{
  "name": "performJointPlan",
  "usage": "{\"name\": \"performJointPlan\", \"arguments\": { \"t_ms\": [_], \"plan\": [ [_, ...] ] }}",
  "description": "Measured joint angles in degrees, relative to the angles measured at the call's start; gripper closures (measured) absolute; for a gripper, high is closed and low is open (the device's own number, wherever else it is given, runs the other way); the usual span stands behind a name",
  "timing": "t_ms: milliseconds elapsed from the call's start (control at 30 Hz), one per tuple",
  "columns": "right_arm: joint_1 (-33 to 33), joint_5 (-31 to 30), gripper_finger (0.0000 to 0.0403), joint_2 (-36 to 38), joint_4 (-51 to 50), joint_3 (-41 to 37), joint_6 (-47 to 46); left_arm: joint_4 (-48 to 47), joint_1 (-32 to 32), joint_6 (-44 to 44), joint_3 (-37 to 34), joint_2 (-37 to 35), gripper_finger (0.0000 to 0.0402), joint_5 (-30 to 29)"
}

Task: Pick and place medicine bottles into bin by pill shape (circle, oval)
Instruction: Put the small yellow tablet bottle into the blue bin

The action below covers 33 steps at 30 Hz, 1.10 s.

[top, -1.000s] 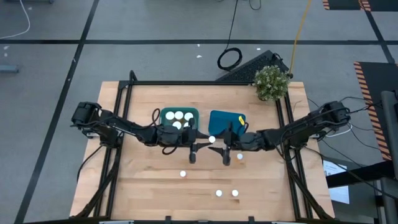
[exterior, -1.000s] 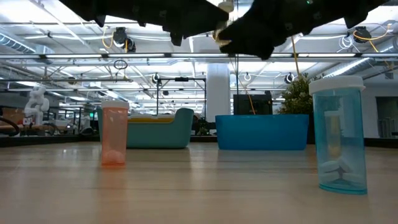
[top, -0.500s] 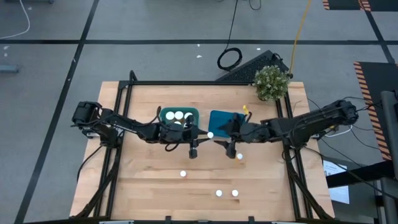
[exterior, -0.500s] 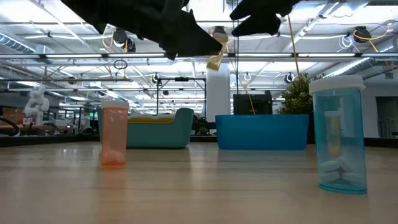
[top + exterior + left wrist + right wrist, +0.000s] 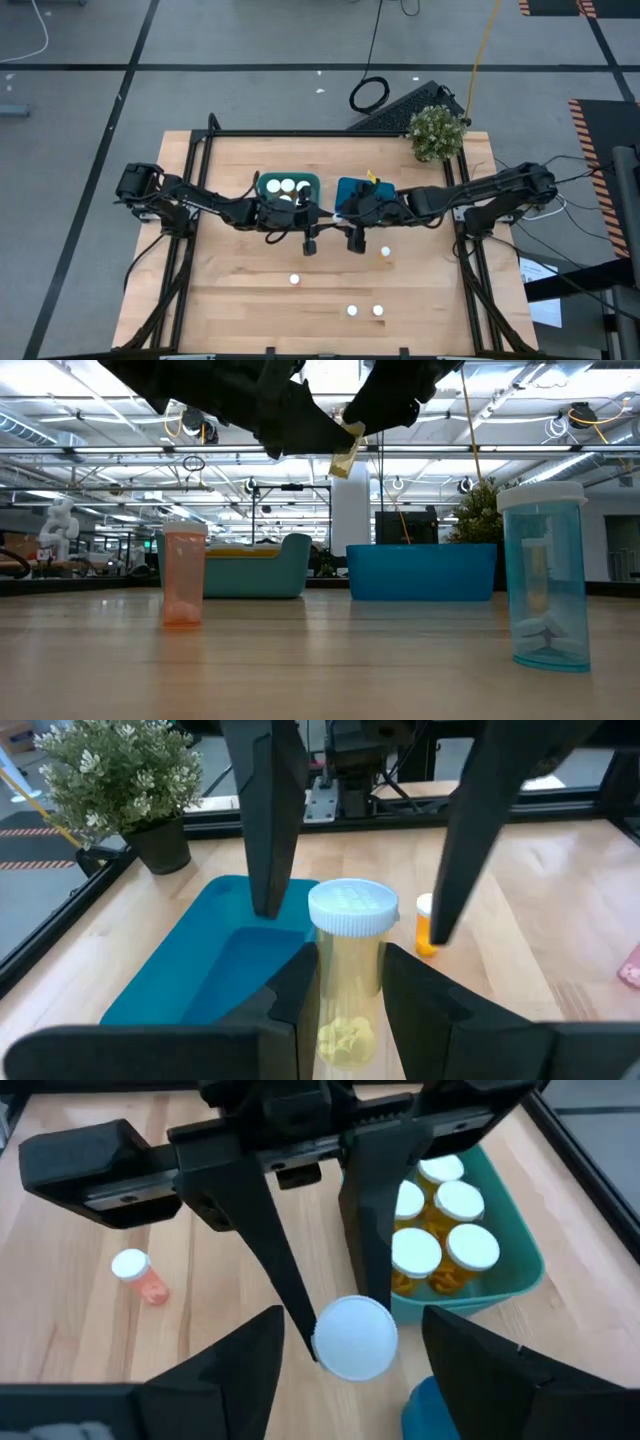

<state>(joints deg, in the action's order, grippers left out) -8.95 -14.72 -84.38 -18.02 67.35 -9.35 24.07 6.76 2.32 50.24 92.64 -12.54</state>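
A yellow medicine bottle (image 5: 350, 960) with a white cap (image 5: 355, 1338) hangs in the air above the near-left corner of the blue bin (image 5: 362, 192). My left gripper (image 5: 350, 985) is shut on it. My right gripper (image 5: 352, 1342) is open and points slantwise down toward the table's left. Its fingers (image 5: 268, 840) stand on either side of the cap without touching it. The teal bin (image 5: 505, 1245) holds several white-capped bottles. On the table stand a pink bottle (image 5: 183, 575), a blue bottle (image 5: 545, 575) and others (image 5: 363, 311). My left gripper pinches the bottle's yellow body (image 5: 335, 982) below the cap between its two fingers. The fingers come about level from the table's left. The bottle is lifted clear, cap up and slightly tilted, with pills lying at its bottom.
A potted plant (image 5: 437, 133) stands at the table's far right corner. The two bins sit side by side at the middle of the far half. Loose bottles (image 5: 294, 279) stand on the near half, below both arms. The black frame (image 5: 200, 150) borders the table.
My right gripper has gone toward the table's left and far side, closing in on the held bottle until its fingers stand around the cap. The bottle has come lower in my left gripper, then stayed in place.
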Motion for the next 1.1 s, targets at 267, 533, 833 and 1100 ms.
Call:
{"name": "performJointPlan", "arguments": {
  "t_ms": [267,533,833,1100],
  "plan": [
    [0.31,2.60,0.0245,0.00,-0.27,0.00,-1.36,-0.41,0.05,-0.51,0.00,0.00,0.0302,0.03],
    [0.42,2.86,0.0297,0.00,-0.29,0.00,-1.78,-0.39,0.04,-0.56,0.00,-0.02,0.0302,0.03],
    [0.37,3.02,0.0279,-0.09,-0.35,0.00,-1.89,-2.93,0.01,-1.76,0.00,-0.09,0.0218,-0.80],
    [0.61,3.10,0.0285,0.34,-2.18,-0.02,-1.92,-11.55,0.48,-4.37,0.00,-5.34,0.0105,-4.16]
  ]
}}
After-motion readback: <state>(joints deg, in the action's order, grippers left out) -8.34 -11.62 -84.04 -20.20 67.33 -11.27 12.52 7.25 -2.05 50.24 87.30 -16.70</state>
